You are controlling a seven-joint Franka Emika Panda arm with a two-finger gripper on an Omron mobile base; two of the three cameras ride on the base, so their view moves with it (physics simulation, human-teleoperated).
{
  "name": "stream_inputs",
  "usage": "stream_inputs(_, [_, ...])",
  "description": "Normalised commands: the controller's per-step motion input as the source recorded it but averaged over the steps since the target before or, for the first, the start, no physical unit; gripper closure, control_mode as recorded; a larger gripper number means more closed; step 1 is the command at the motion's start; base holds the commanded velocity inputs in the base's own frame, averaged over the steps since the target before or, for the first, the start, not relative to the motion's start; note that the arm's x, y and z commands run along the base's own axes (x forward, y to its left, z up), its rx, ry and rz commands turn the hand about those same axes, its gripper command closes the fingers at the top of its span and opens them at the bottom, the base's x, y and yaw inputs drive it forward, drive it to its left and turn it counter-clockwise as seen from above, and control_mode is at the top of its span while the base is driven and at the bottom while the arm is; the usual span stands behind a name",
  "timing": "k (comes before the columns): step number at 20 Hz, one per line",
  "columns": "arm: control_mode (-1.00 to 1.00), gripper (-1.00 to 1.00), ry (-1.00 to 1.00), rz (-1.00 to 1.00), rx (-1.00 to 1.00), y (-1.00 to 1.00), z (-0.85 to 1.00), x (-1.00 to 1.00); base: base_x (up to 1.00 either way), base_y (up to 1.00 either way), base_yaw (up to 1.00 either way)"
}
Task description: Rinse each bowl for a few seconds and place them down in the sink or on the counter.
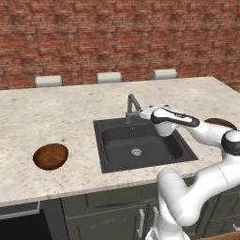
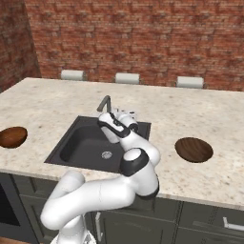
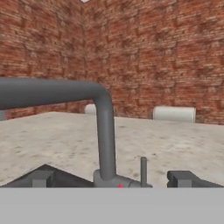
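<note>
While the sink [image 1: 140, 143] lies empty, both bowls [image 1: 50, 156] [image 2: 193, 149] flank it

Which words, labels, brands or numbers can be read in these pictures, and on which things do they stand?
There are none. The faucet, the sink, the counter, the two bowls and the brick wall carry no writing. A tiny red dot at the faucet's base is no sign.
</note>
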Motion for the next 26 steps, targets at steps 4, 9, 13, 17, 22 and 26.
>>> stream_inputs(4, [-1.00, -1.00, 0.00, 0.00, 0.00, 0.00, -0.11, 0.29, 0.00, 0.00, 0.00])
stream_inputs(9, [-1.00, -1.00, 0.00, 0.00, 0.00, 0.00, -0.14, 0.26, 0.00, 0.00, 0.00])
stream_inputs(13, [-1.00, -1.00, 0.00, 0.00, 0.00, 0.00, -0.15, 0.27, 0.00, 0.00, 0.00])
stream_inputs(17, [-1.00, -1.00, 0.00, 0.00, 0.00, -0.01, -0.09, 0.29, 0.00, 0.00, 0.00])
stream_inputs(22, [-1.00, -1.00, 0.01, 0.00, 0.00, -0.02, -0.09, 0.30, 0.00, 0.00, 0.00])
stream_inputs(26, [-1.00, -1.00, 0.03, 0.01, 0.00, -0.02, -0.14, 0.31, 0.00, 0.00, 0.00])
